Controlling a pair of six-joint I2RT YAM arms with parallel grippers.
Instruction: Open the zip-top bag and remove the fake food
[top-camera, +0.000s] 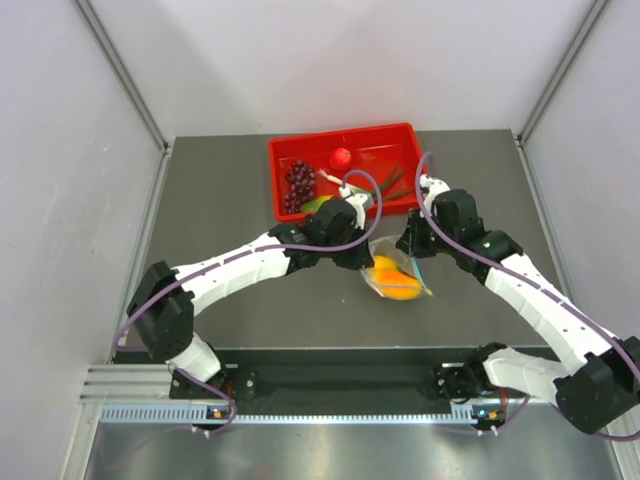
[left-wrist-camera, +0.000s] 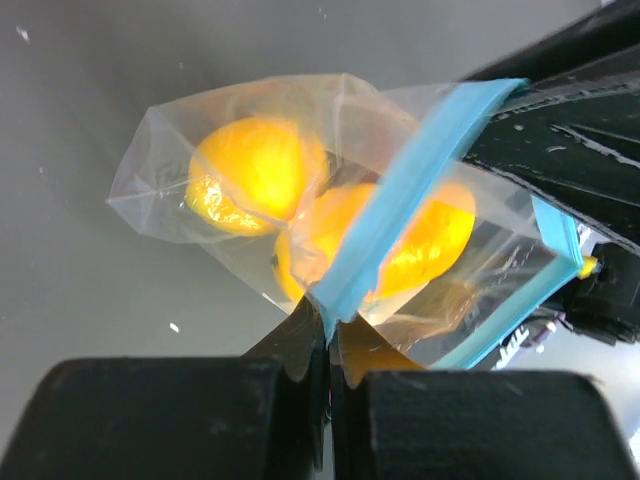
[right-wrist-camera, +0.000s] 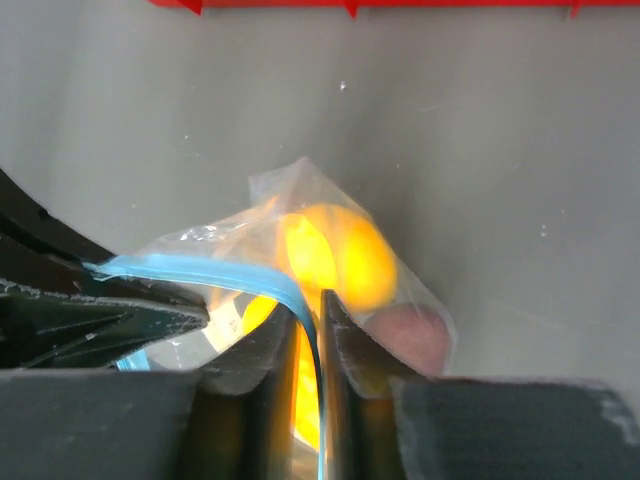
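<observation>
Top external view showed a dark grey table (top-camera: 220, 300) boxed in by plain white walls (top-camera: 60, 150), with an aluminium rail (top-camera: 130, 385) across the near edge. A red tray (top-camera: 283, 150) sat at the far side, holding grapes (top-camera: 299, 183) and a red ball (top-camera: 342, 157).

The bag (top-camera: 395, 278) was at mid-table, just in front of the tray and between the two arms. Its teal zip strip (left-wrist-camera: 400, 200) faced the grippers, and the closed bottom pointed at the near edge. The long axis ran diagonally, far-left to near-right in the top view. I couldn't tell whether it rested on the table or hung clear.

Faint marks on the plastic near the zip corner, seen in the left wrist view, were too blurred to read.

Left gripper (left-wrist-camera: 328, 340): jaws pinched tight on one end of the zip strip. Right gripper (right-wrist-camera: 320, 330): jaws nearly together, clamped on the bag's zip edge. The two grippers were close beside each other at the mouth.

Inside the bag, the lemon (left-wrist-camera: 255, 165) touched the mango (left-wrist-camera: 430, 240). The maroon piece (right-wrist-camera: 410, 335) sat against the plastic just beside them.
</observation>
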